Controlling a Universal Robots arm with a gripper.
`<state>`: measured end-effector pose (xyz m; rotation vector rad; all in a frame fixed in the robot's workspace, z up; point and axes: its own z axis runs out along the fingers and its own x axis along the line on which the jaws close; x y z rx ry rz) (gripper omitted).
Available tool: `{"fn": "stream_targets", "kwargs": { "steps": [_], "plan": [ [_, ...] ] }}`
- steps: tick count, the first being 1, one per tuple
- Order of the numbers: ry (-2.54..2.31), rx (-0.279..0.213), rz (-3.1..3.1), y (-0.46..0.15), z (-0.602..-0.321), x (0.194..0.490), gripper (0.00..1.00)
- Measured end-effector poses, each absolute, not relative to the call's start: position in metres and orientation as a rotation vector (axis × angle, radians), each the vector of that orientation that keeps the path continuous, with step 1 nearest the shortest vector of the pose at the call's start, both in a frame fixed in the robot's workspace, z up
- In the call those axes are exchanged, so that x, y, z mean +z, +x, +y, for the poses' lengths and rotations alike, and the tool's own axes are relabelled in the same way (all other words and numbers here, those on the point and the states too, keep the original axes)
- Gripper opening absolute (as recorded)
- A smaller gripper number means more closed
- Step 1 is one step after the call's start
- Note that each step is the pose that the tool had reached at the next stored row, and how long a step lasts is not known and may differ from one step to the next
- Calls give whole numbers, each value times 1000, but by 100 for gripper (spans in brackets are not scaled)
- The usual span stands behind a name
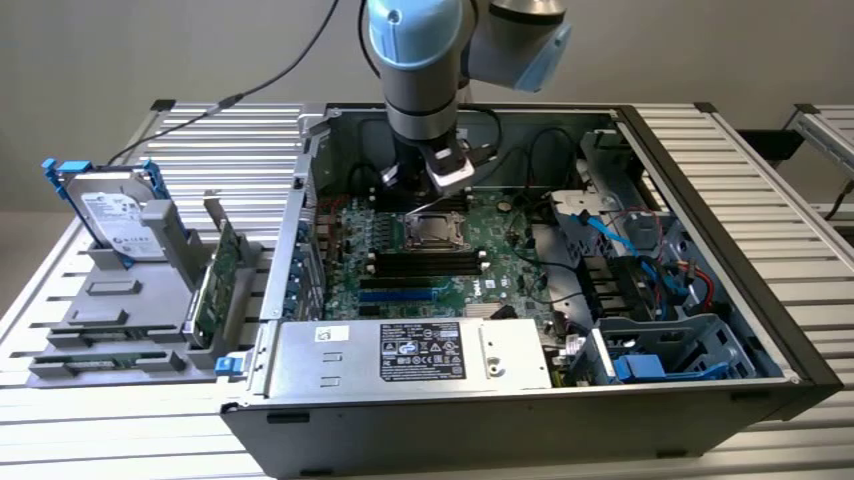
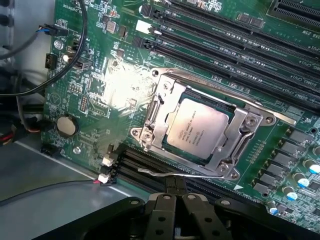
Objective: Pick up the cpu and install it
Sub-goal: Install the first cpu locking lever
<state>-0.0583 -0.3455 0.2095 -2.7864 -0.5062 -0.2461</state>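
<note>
plainly the cpu [image 2: 196, 131] lies flat in its socket frame [image 2: 159, 107] on the motherboard [image 2: 95, 60], just ahead of and below the gripper [image 2: 176, 196], whose fingers sit pressed together on nothing, tips near the thin latch lever [image 2: 165, 174] along the frame's nearer edge.
</note>
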Motion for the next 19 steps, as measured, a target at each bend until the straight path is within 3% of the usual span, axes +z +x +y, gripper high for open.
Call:
{"fn": "stream_targets", "kwargs": {
  "steps": [19],
  "plan": [
    [-2791,-220,-554,-78,-346,214,11]
  ]
}}
